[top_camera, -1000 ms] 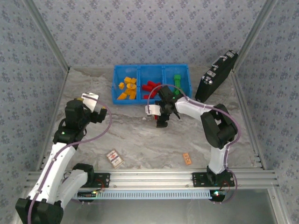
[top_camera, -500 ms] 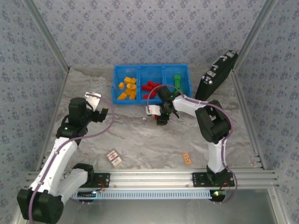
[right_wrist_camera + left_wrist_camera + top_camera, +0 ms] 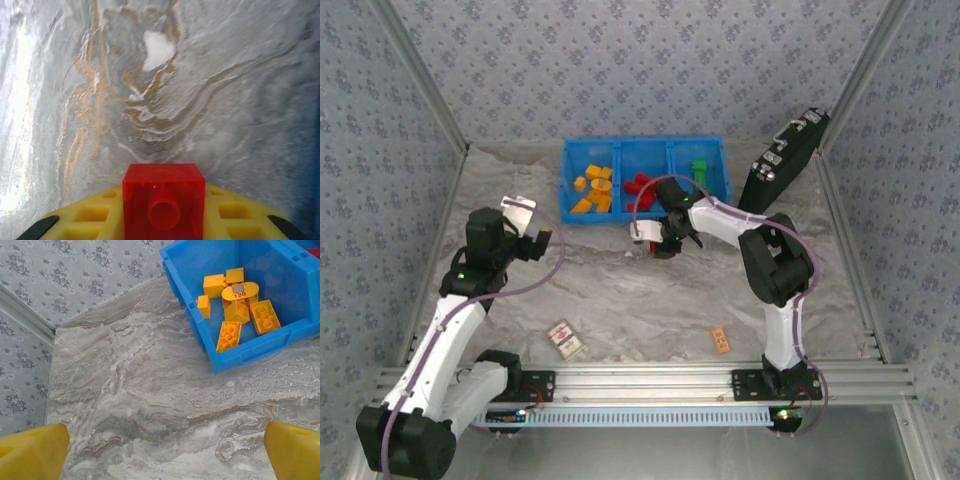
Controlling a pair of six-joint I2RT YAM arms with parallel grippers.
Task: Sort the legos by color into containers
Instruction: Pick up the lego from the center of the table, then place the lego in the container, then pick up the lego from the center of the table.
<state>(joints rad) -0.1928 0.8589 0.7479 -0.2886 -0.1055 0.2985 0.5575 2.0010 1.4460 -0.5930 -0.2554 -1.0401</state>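
The right gripper (image 3: 665, 245) is clamped on a red brick (image 3: 164, 195), so the pickup looks done. Next it needs lifting into the middle compartment (image 3: 646, 158) just beyond. The left gripper (image 3: 165, 455) gapes, empty.

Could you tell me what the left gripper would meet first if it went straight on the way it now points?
The left gripper would most likely meet the bare marble table, short of the blue bin, though depth is unclear.
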